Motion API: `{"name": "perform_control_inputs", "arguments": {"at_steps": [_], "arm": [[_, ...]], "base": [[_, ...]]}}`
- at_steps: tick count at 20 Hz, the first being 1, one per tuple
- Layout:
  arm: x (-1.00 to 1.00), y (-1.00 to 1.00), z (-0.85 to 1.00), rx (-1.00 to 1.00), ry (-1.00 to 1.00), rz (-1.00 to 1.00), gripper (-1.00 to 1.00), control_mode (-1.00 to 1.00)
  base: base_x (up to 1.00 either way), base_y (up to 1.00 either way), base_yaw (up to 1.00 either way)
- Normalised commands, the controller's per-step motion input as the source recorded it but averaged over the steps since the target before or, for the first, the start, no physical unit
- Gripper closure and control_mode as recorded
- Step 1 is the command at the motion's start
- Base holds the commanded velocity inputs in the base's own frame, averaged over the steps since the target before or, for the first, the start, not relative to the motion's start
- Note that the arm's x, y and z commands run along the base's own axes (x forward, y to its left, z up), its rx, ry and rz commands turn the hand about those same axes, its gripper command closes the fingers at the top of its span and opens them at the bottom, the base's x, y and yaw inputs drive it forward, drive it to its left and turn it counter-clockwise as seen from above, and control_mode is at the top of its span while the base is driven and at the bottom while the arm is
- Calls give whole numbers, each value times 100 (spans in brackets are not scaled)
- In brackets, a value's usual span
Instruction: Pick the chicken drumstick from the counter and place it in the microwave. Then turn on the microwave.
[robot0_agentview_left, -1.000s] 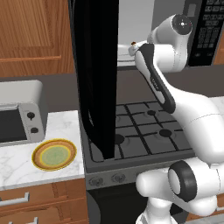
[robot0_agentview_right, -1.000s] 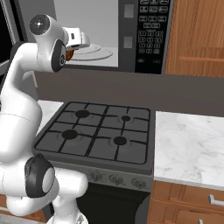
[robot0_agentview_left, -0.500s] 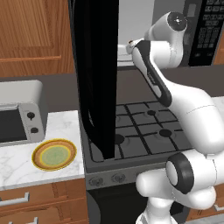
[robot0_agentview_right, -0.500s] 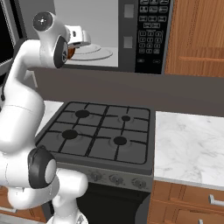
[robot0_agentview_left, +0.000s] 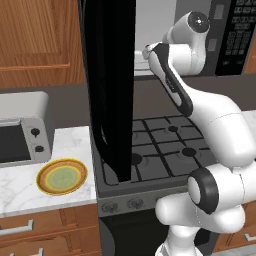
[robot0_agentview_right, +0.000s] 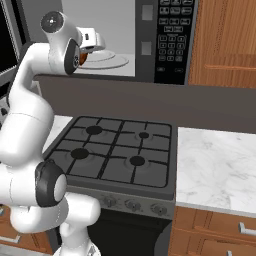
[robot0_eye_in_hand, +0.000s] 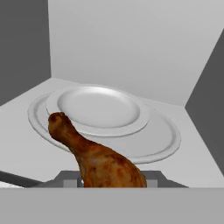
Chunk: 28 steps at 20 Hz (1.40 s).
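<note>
Your gripper (robot0_eye_in_hand: 113, 183) has its jaws clamped on the drumstick (robot0_eye_in_hand: 94, 156), thick end down between them, thin end tilting up to the left. It sits inside the open microwave (robot0_agentview_right: 172, 40), held just at the near edge of the turntable (robot0_eye_in_hand: 166, 140); whether it touches the glass you can't tell. Door (robot0_agentview_left: 112, 85) swung wide over the stove (robot0_agentview_right: 117, 155). Yellow plate (robot0_agentview_left: 62, 176) sits on the counter (robot0_agentview_left: 75, 145) beside the toaster oven (robot0_agentview_left: 22, 134).
</note>
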Motion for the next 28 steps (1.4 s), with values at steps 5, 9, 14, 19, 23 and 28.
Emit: {"name": "perform_control_inputs", "arguments": {"at_steps": [5, 9, 14, 19, 23, 28], "arm": [[17, 3, 0, 0, 0, 0, 100, -100], [18, 4, 0, 0, 0, -1, 100, -100], [16, 4, 0, 0, 0, -1, 100, -100], [14, 4, 0, 0, 0, -1, 100, -100], [14, 3, 0, 0, 0, -1, 100, -100], [13, 6, 0, 0, 0, 0, 100, -100]], "base": [[0, 0, 0], [0, 0, 0], [0, 0, 0], [0, 0, 0], [0, 0, 0], [0, 0, 0]]}}
